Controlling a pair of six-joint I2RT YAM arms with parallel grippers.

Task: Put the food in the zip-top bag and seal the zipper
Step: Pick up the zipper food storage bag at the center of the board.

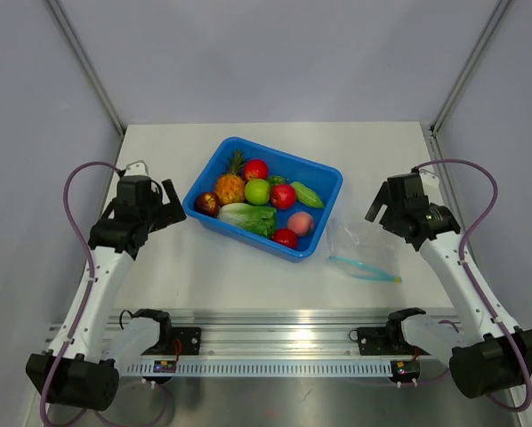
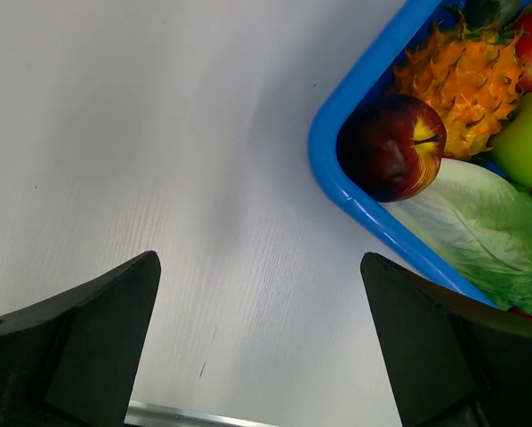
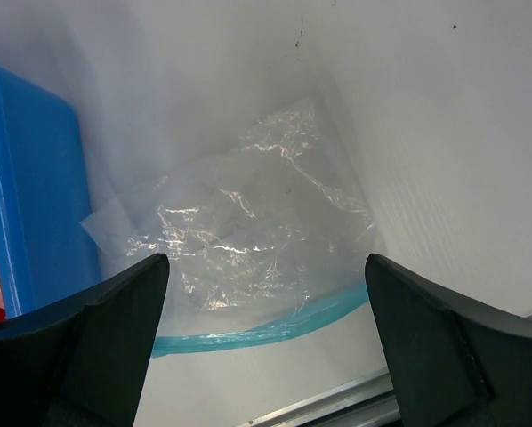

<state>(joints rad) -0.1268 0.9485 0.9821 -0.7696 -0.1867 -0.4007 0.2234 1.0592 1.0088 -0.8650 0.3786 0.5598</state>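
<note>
The toy food lies in the blue tray [image 1: 324, 178]: pineapple [image 1: 230, 185], green apple [image 1: 257, 191], red apples [image 1: 283, 197], lettuce [image 1: 248, 217], pink peach [image 1: 301, 223], dark purple-red fruit [image 1: 207, 204], green pepper [image 1: 307, 194]. The clear zip-top bag [image 1: 364, 245] lies flat right of the tray, its teal zipper [image 1: 364, 268] toward the near edge. My left gripper [image 1: 171, 206] is open, just left of the tray; its view shows the dark fruit [image 2: 392, 147] and lettuce [image 2: 479, 227]. My right gripper [image 1: 382, 212] is open above the bag [image 3: 248, 240], whose zipper [image 3: 266, 331] lies between the fingers.
A metal rail [image 1: 275, 338] runs along the table's near edge. Grey walls and frame posts [image 1: 88, 67] stand around the white table [image 1: 177, 276]. The tray's corner [image 3: 26, 196] shows left of the bag in the right wrist view.
</note>
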